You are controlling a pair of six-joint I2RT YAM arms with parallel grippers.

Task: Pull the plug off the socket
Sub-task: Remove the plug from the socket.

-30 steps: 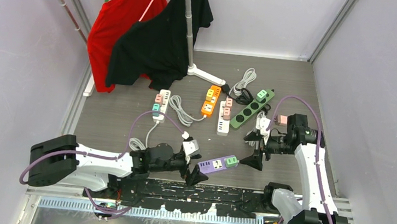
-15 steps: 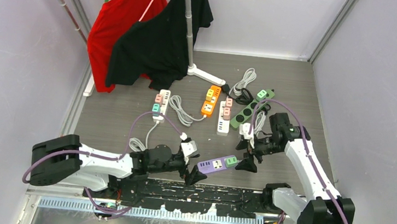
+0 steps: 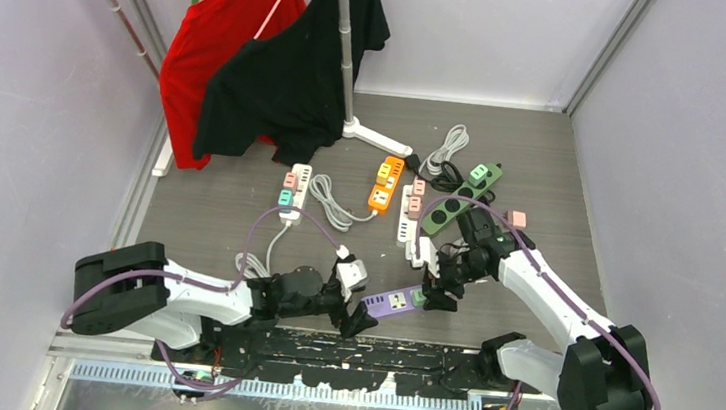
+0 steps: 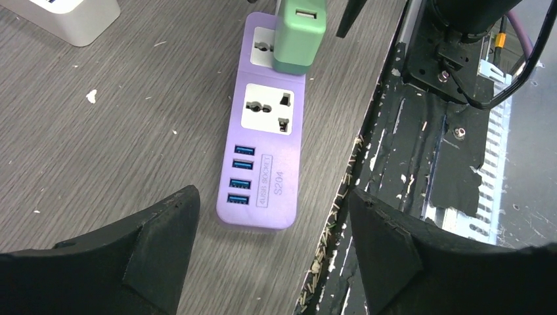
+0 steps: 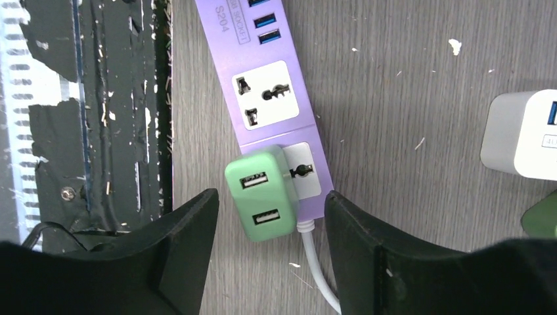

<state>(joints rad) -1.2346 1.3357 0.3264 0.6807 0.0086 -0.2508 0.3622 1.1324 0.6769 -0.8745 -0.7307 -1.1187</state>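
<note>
The socket is a purple power strip (image 3: 390, 300) (image 4: 267, 151) (image 5: 269, 98) lying near the table's front edge. A green plug (image 3: 420, 294) (image 4: 299, 36) (image 5: 263, 200) with two USB ports sits in its outlet at the cable end. My right gripper (image 3: 435, 284) (image 5: 270, 197) is open, one finger on each side of the plug, with a small gap on both sides. My left gripper (image 3: 353, 305) (image 4: 272, 197) is open at the strip's USB end, its fingers wide of the strip and holding nothing.
A black rail (image 3: 365, 351) (image 4: 420, 131) runs along the front edge right beside the strip. The strip's white cable (image 5: 315, 262) trails off behind the plug. A white power strip lies close by. Other power strips (image 3: 385, 185) and a clothes rack (image 3: 283, 57) stand farther back.
My right arm has swung in from the right to the green plug, and its jaws have narrowed around it. My left gripper has narrowed a little and stayed by the strip's end.
</note>
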